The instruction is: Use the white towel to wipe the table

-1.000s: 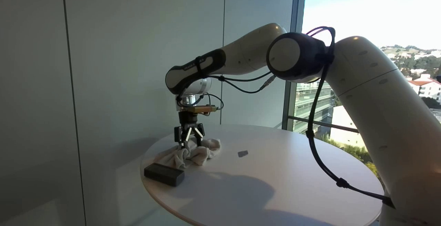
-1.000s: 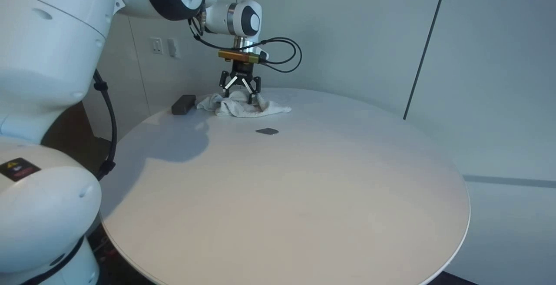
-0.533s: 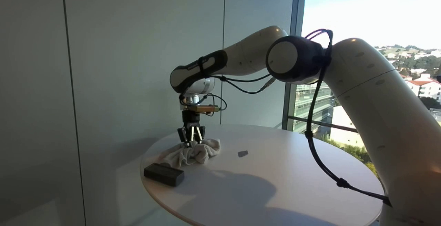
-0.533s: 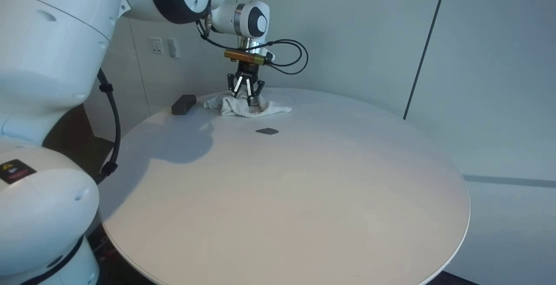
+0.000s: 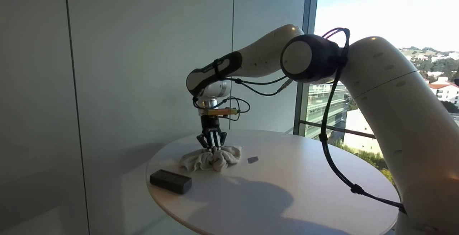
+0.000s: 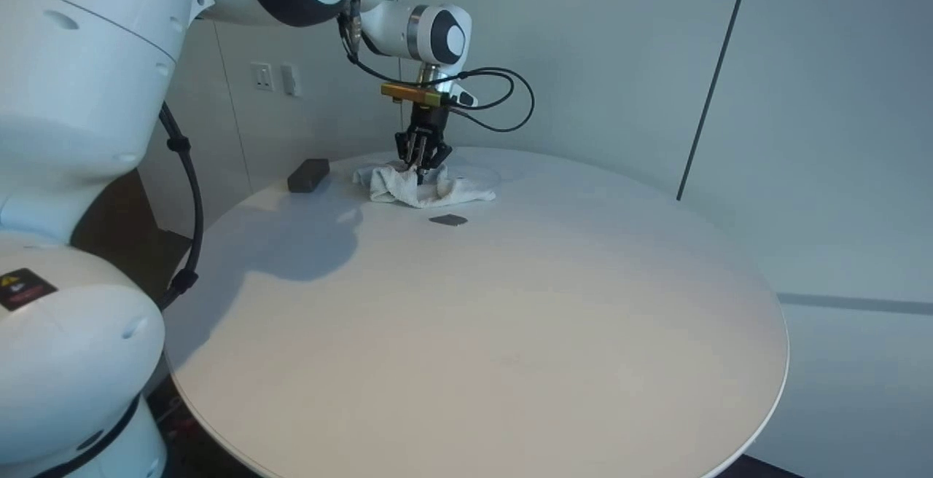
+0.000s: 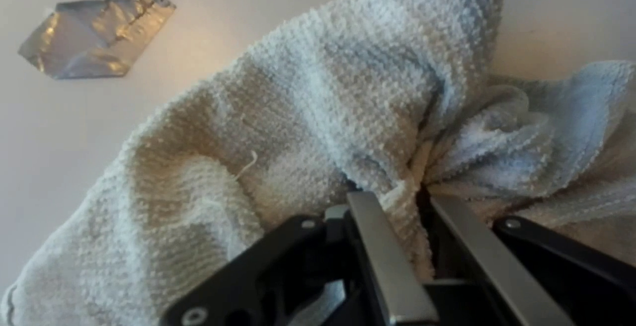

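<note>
The white towel [image 7: 298, 107] lies bunched on the round white table [image 6: 510, 318], and it fills most of the wrist view. My gripper [image 7: 401, 198] points down into it with its fingers drawn close together, and a fold of cloth is pinched between them. Creases run in toward that pinch. In both exterior views the gripper [image 5: 214, 149] stands upright over the middle of the towel [image 5: 228, 157], its fingertips sunk in the cloth and hidden there. The towel [image 6: 397, 186] still rests on the table.
A crumpled silvery scrap [image 7: 99, 38] lies on the table just off the towel's edge; it also shows as a small grey patch [image 6: 448, 220]. A dark rectangular block [image 5: 170, 181] sits near the table's rim. A wall [image 6: 583, 63] rises behind the table.
The jaws have gone from open to shut on the towel. Gripper and towel have shifted together, away from the dark block and closer to the silvery scrap.
</note>
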Available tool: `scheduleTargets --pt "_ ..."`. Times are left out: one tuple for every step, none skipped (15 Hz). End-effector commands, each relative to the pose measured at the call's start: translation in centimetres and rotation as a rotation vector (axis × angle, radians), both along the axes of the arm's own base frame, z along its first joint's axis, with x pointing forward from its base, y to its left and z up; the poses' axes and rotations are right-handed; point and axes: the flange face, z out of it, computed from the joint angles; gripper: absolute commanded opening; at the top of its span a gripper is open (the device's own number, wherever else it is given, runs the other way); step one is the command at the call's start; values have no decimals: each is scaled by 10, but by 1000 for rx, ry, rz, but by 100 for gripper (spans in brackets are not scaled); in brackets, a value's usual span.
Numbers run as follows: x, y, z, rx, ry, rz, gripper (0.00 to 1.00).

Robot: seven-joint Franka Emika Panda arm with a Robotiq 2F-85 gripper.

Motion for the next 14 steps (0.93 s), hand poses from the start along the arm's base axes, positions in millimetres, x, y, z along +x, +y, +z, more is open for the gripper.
scheduleTargets --pt "-43 -17 -24 -17 86 -184 14" --pt "-53 -18 -28 -22 104 -233 14" --pt "-62 -21 -35 -30 121 -284 13" --pt "-71 -23 -40 -40 138 -333 13" --pt "-79 -26 -47 -53 147 -383 13" --pt "-84 -32 -51 -63 131 -439 13" --pt "-89 -39 -53 -76 109 -491 13" --pt "-95 -46 -50 -74 89 -545 13" --pt "-100 -54 -39 -66 54 -596 13" --pt "-106 -55 -24 -84 -3 -618 13" --pt "-108 -45 -2 -114 -72 -586 13" --pt "-103 -37 11 -148 -107 -564 13" --pt "-90 -16 27 -209 -116 -533 13" --pt "-88 -8 33 -259 -138 -516 12"
